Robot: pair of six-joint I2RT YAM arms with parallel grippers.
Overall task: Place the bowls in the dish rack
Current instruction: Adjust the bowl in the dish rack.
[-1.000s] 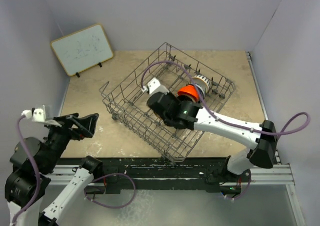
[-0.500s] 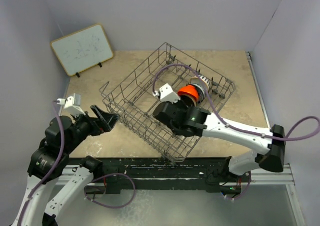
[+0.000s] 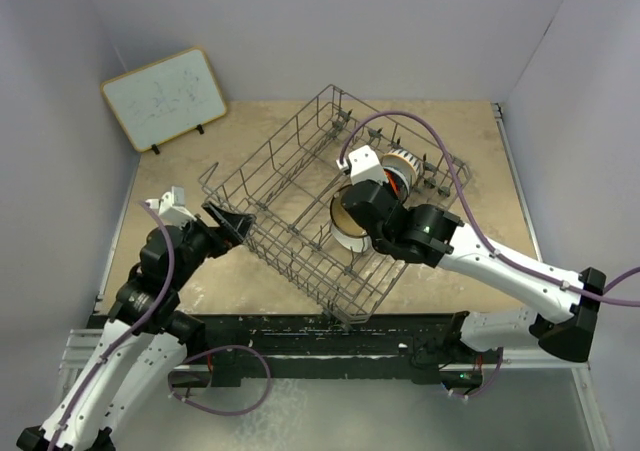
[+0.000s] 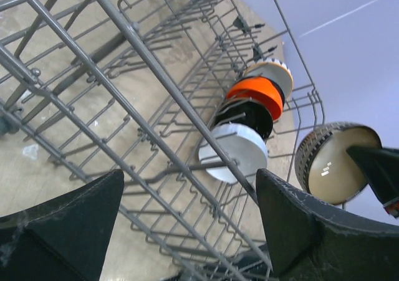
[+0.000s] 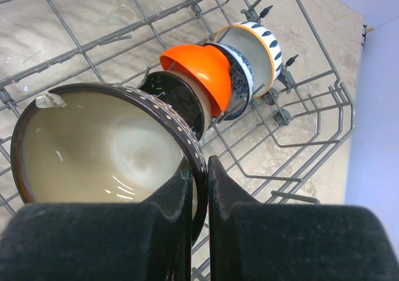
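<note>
One brown bowl (image 5: 106, 147), cream inside, dotted rim.

Bowls (image 5: 199, 69) in a row inside dish rack (image 3: 262, 233), board (image 3: 165, 96) behind-left.

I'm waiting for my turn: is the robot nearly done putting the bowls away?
Nearly. Five bowls already stand in the dish rack: white, black, orange, blue-patterned, cream. The right gripper holds the brown bowl over the rack. Only that one is left to set in.
</note>
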